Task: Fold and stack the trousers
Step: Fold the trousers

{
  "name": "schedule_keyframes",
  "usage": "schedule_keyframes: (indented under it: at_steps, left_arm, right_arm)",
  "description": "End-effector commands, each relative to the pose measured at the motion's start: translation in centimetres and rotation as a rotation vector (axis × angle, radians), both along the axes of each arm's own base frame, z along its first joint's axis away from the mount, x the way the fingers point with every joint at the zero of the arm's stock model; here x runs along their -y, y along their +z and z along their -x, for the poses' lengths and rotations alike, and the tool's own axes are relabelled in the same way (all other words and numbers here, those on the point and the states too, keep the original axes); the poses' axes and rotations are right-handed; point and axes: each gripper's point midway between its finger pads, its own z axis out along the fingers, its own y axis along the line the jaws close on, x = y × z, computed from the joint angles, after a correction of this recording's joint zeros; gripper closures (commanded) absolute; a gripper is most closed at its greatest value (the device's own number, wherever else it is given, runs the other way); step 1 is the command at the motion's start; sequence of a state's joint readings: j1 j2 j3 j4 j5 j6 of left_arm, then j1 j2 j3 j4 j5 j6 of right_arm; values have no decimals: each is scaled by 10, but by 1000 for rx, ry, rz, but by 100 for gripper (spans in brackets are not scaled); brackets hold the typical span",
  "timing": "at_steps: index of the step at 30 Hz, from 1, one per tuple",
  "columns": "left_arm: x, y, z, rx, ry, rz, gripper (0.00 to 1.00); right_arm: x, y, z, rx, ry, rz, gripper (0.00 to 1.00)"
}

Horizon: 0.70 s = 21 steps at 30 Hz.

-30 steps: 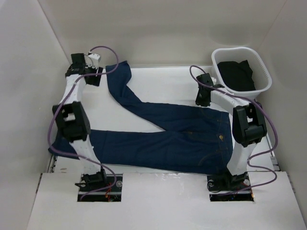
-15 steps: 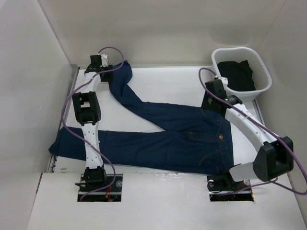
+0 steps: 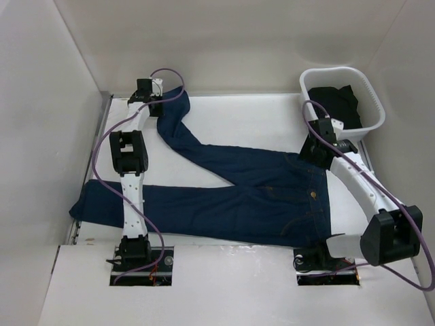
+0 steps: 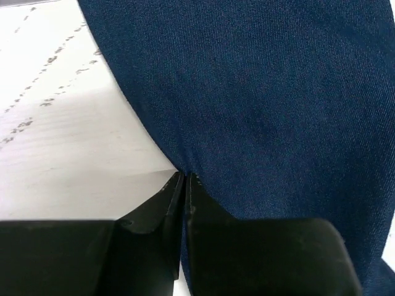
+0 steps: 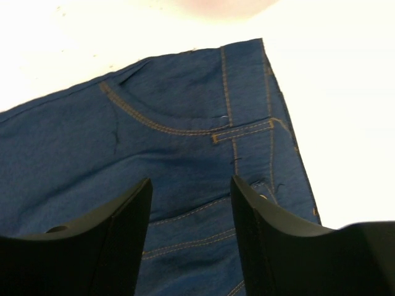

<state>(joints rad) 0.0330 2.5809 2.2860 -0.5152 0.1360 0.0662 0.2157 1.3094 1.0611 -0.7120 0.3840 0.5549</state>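
Left wrist: left gripper (image 4: 184,179) jaws pressed together at far-left leg edge of dark navy-blue denim trousers (image 3: 258,197), perhaps nipping cloth. Right gripper (image 5: 191,203) spread above waistband (image 5: 279,139). Trousers flat on white table (image 3: 238,122); judged heavy, limp; grip hem, waistband.

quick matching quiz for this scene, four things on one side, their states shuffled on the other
Things:
1. left gripper
2. right gripper
3. basket
4. trousers

States:
a. holds dark cloth, far right corner
b. open over the waistband
c. spread flat on the table, legs apart
d. shut at the edge of a leg

Pairs: 1-d, 2-b, 3-a, 4-c
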Motion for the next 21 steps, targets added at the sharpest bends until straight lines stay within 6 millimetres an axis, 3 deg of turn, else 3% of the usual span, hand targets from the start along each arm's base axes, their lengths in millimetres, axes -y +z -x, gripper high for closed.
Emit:
schedule_keyframes:
  at_steps: [1,4,7,9,11,16,18,21]
  left_arm:
    - [-4,-31,34,-152,13,12,100]
    - [-62,19,34,-69,112,-79,100]
    - [-122,88,48,31,175,-200,100]
    - [-142,128,65,75,170,-287,100]
    - [-146,149,86,72,119,-378,100]
    - [-130,137,152,-117,-126,-647,100]
    - [-131,139,177,-164,-164,-739,100]
    - [-128,119,215,-271,-207,-756,99]
  right_arm:
    - [2,6,-6,12,-22,-31,40]
    - [-3,-4,-12,-19,-6,-40,38]
    - [-9,-14,-22,-46,35,-35,38]
    - [-21,-21,-29,-61,79,-26,38]
    - [-37,-29,-36,-82,125,-16,38]
    - [-62,-50,-54,-125,197,4,38]
    - [-66,-48,-60,-105,203,6,39]
    - [-69,-48,-64,-70,198,-13,39]
